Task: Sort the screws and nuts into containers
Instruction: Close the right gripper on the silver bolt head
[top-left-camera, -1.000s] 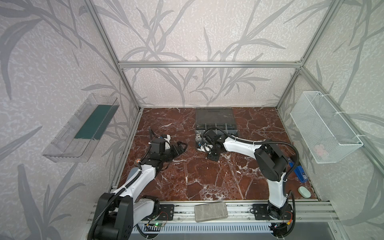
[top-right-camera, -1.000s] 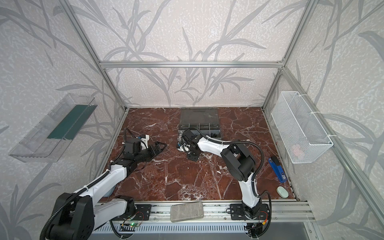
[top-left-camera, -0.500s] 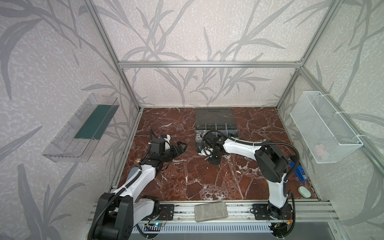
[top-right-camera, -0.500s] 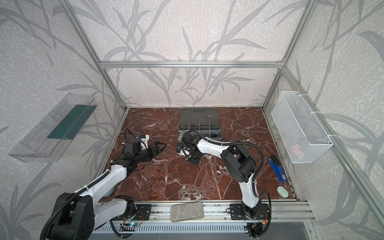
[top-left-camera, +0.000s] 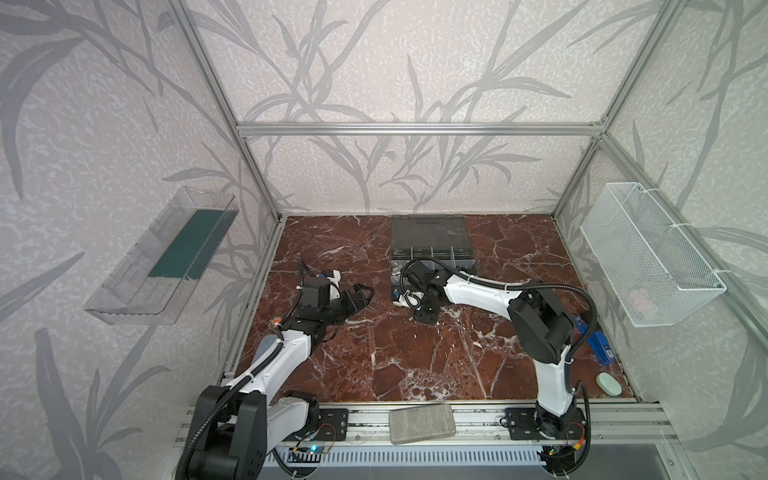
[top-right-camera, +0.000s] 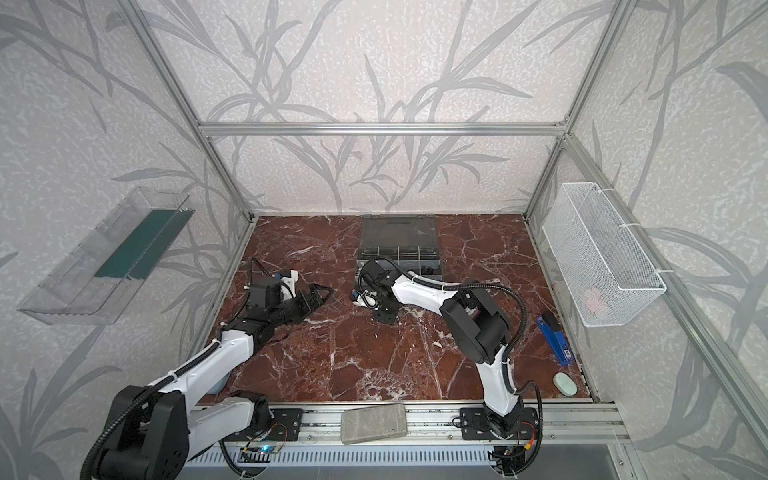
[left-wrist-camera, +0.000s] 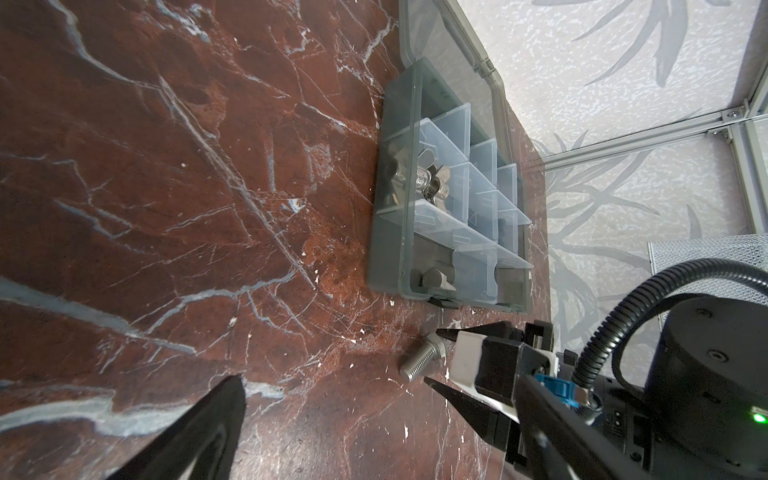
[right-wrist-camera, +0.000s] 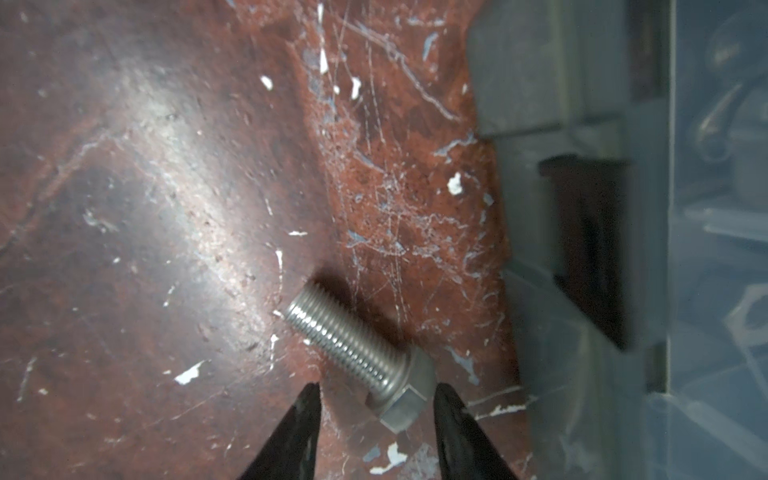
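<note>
- The right fingers (right-wrist-camera: 291, 436) stand parted and low over the red-brown marble counter (top-left-camera: 374, 353). They grip nothing.
- The silver hex-head threaded metal screw (right-wrist-camera: 353, 345) lies flat on the counter. Its hex head sits between the two black tips and its threaded shank points away from them.
- One tip is just beside the head. Counter shows between the other tip and the screw.
- The screw is just beside the front wall of the dark grey plastic organizer case (right-wrist-camera: 582, 291) and outside it.
- The left wrist view shows the same screw (left-wrist-camera: 422, 361) from the side, at the tips of the right fingers (left-wrist-camera: 465, 411).
- The left fingers (left-wrist-camera: 199, 436) are spread wide and empty, well apart from the screw.
- In both top views the screw is too small to make out, but the case (top-left-camera: 432, 232) shows at the back of the counter with its lid lying open.
- Only the left wrist view looks into the clear-walled cells (left-wrist-camera: 482, 166); the right wrist view blurs them.
- One cell holds silver winged metal nuts (left-wrist-camera: 430, 183). A nearer cell holds silver hex-shaped pieces (left-wrist-camera: 434, 278).
</note>
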